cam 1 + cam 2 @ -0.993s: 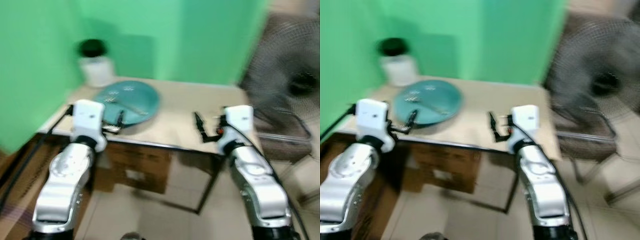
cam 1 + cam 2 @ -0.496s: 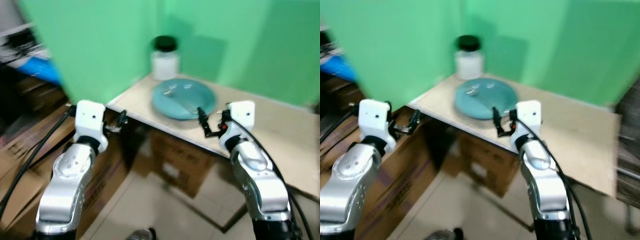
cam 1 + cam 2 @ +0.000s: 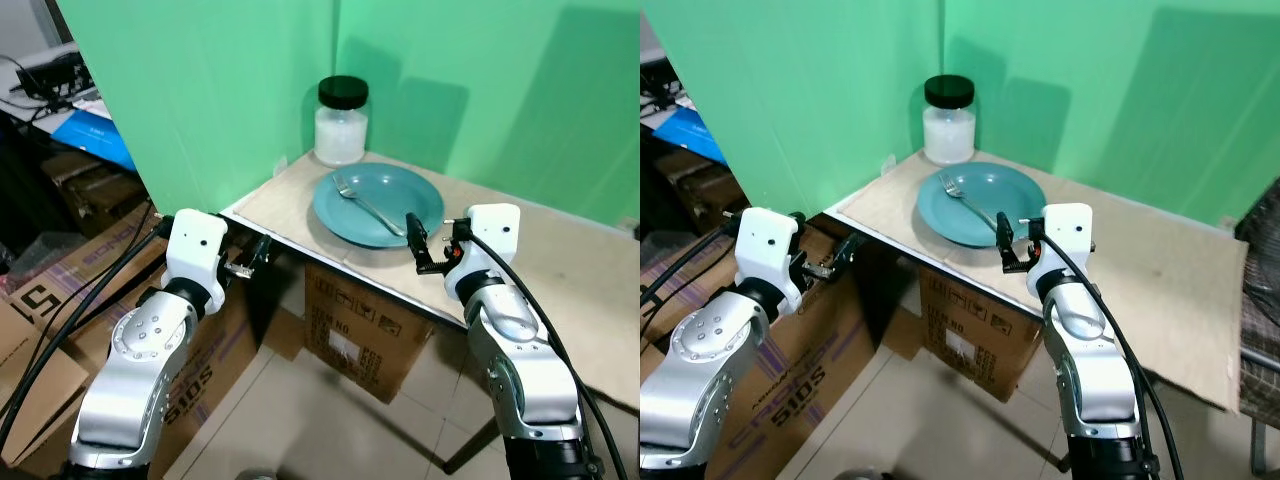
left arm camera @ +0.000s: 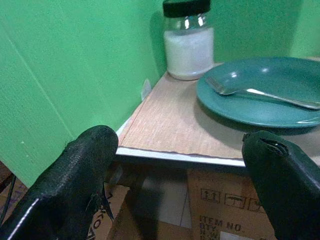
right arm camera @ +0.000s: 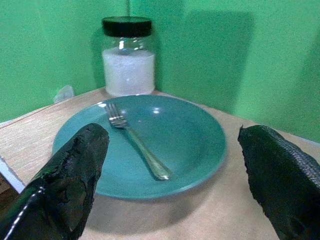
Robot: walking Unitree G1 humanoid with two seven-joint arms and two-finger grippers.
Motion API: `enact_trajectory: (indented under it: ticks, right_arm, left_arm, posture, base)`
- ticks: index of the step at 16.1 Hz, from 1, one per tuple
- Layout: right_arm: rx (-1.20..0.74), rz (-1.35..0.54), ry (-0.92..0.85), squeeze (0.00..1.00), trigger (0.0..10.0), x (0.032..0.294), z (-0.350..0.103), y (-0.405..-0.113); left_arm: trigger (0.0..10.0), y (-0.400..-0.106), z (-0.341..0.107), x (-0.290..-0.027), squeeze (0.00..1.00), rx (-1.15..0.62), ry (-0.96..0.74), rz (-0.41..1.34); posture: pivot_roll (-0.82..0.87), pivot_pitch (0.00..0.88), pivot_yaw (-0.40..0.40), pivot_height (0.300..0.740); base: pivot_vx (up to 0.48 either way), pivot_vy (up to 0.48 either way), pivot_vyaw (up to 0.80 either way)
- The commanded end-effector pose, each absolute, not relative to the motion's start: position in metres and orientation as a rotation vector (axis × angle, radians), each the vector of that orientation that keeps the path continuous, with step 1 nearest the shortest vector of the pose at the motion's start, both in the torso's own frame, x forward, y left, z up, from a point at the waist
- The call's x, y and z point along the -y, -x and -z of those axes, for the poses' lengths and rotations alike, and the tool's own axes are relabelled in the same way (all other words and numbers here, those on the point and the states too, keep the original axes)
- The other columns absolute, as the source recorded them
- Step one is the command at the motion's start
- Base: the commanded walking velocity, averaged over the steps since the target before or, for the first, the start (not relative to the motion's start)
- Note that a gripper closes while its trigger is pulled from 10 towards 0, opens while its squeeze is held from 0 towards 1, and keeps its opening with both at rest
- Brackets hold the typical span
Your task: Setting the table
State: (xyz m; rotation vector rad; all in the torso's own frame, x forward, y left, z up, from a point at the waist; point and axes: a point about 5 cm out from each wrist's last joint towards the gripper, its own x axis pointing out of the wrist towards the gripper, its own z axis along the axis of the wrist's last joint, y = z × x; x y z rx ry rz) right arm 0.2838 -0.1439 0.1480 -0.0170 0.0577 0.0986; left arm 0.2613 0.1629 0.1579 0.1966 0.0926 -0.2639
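Observation:
A teal plate (image 3: 378,204) lies near the corner of a light wooden table (image 3: 560,262), with a silver fork (image 3: 365,202) resting across it. Behind the plate, against the green wall, stands a glass jar (image 3: 341,122) with white contents and a black lid. My right gripper (image 3: 420,248) hovers open at the plate's near rim, and its black fingers (image 5: 75,170) stand wide apart. My left gripper (image 3: 252,258) is open too. It sits just outside the table's left edge (image 4: 175,156), holding nothing.
A cardboard box (image 3: 362,335) sits under the table. More boxes (image 3: 70,290) and black cables (image 3: 60,330) crowd the floor on my left. Green walls (image 3: 200,90) close off the table's corner behind and to the left. Tiled floor (image 3: 330,420) lies in front.
The camera has swung round and the picture has sharpened. The table corner with the plate now lies before my right gripper instead of my left. Both arms have moved a little.

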Motion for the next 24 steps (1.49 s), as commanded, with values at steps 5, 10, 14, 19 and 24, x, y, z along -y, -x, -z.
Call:
enact_trajectory:
  ticks: [5,10,14,19,24]
  right_arm:
    - [-0.054,-0.085,0.03,1.0,10.0,0.146,-0.15,-0.287]
    - [-0.028,-0.128,0.067,1.0,10.0,0.144,-0.157,-0.294]
    - [-0.033,-0.142,0.084,1.0,10.0,0.143,-0.157,-0.29]
    - [-0.031,-0.105,0.066,1.0,10.0,0.148,-0.156,-0.288]
    - [-0.026,-0.091,0.072,1.0,10.0,0.15,-0.161,-0.287]
  left_arm:
    - [10.0,-0.263,-0.16,-0.16,0.0,-0.097,-0.19,0.303]
    - [10.0,-0.269,-0.162,-0.156,0.0,-0.076,-0.186,0.298]
    - [10.0,-0.266,-0.159,-0.154,0.0,-0.083,-0.174,0.309]
    - [10.0,-0.268,-0.158,-0.151,0.0,-0.083,-0.183,0.334]
    - [10.0,-0.268,-0.158,-0.147,0.0,-0.075,-0.188,0.363]
  posture:
    - [0.13,0.0,0.002,0.74]
    - [0.12,0.0,-0.028,0.74]
    - [0.1,0.0,-0.018,0.74]
    - [0.09,0.0,-0.007,0.74]
    - [0.07,0.0,-0.01,0.74]
  base:
    - [0.33,0.0,0.0]
    - [0.345,0.0,0.0]
    - [0.343,0.0,0.6]
    - [0.34,0.0,0.13]
    - [0.315,0.0,0.0]
